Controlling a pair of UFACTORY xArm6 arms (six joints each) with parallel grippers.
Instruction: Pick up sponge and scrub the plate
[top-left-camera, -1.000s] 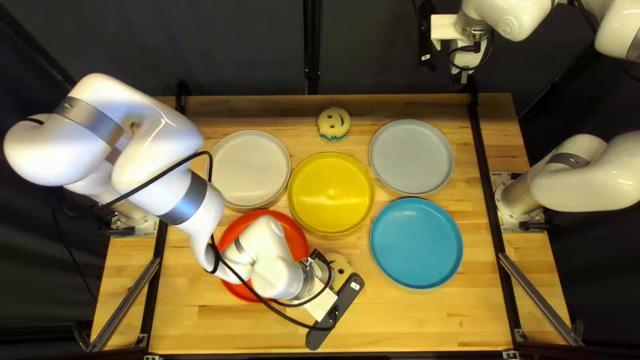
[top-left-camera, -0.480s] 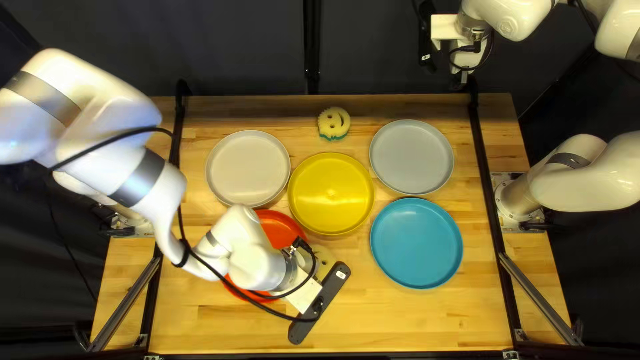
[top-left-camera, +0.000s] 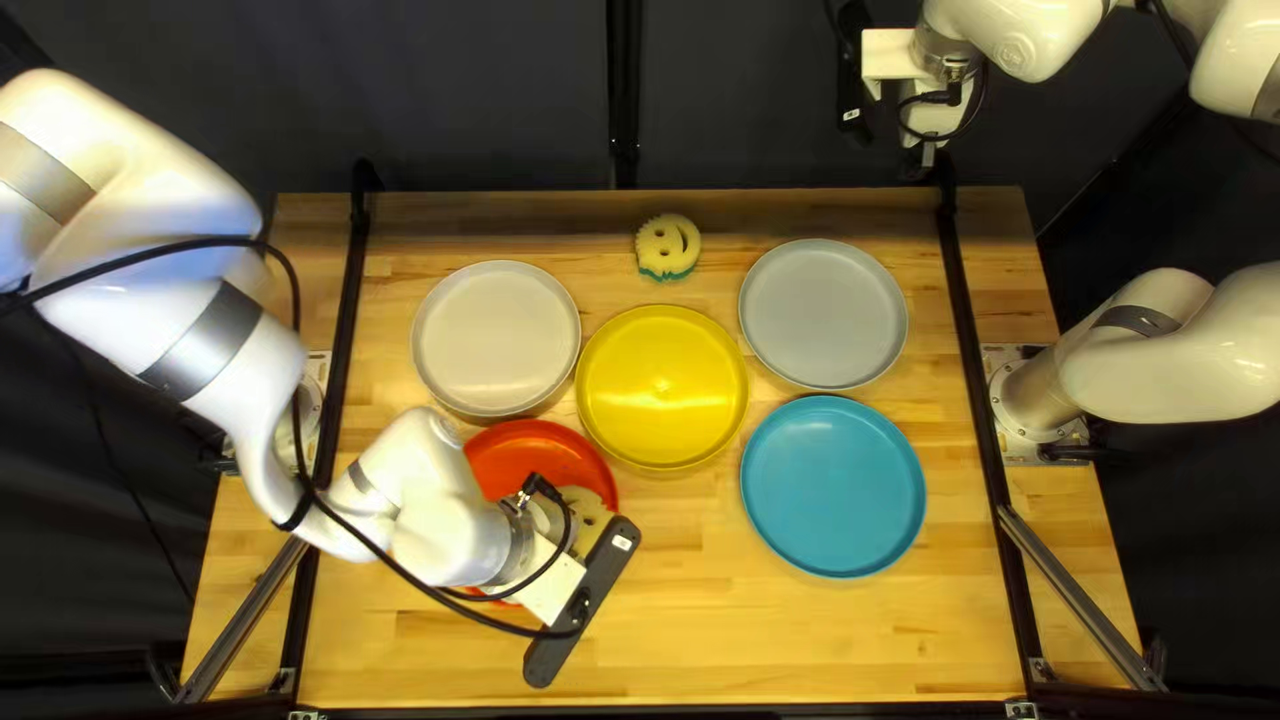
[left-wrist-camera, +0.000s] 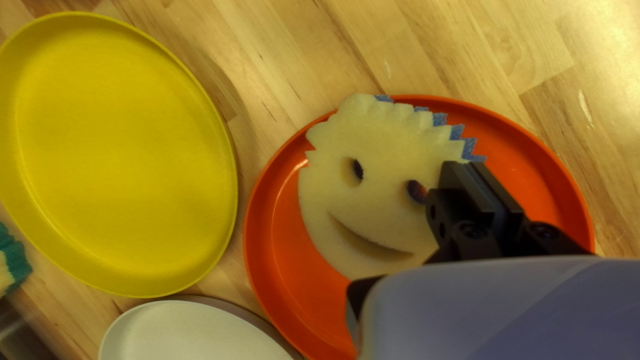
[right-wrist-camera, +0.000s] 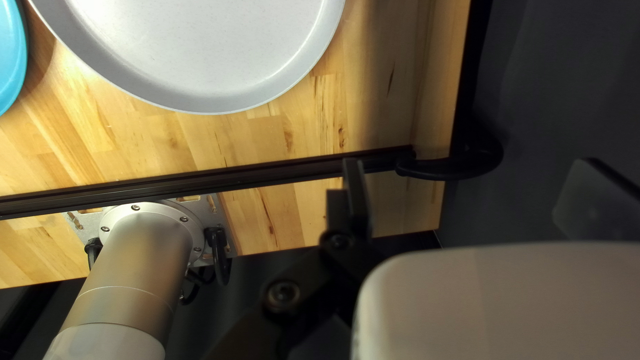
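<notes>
Sponge [left-wrist-camera: 370, 190], the smiley-faced one, sits in my left gripper [left-wrist-camera: 447, 192] over the orange plate [left-wrist-camera: 285, 260]. That plate lies toward the near edge of the table [top-left-camera: 700, 630], left of its middle, just beside the yellow plate [left-wrist-camera: 115, 150]. The gripper is clamped on the sponge's edge by one eye hole. I see one finger on its face; the other shows just beside it. Whether the foam touches the plate's floor I cannot tell.

I judge it light and soft, so it will squash and fold under pressure. A hold at the rim may let the body flop or drag as I scrub, and a deeper bite toward the middle would steady it. The blue scouring layer appears to face down, which suits.

My right gripper [right-wrist-camera: 470, 170] hangs above the table's far right corner, fingers apart, holding nothing.
</notes>
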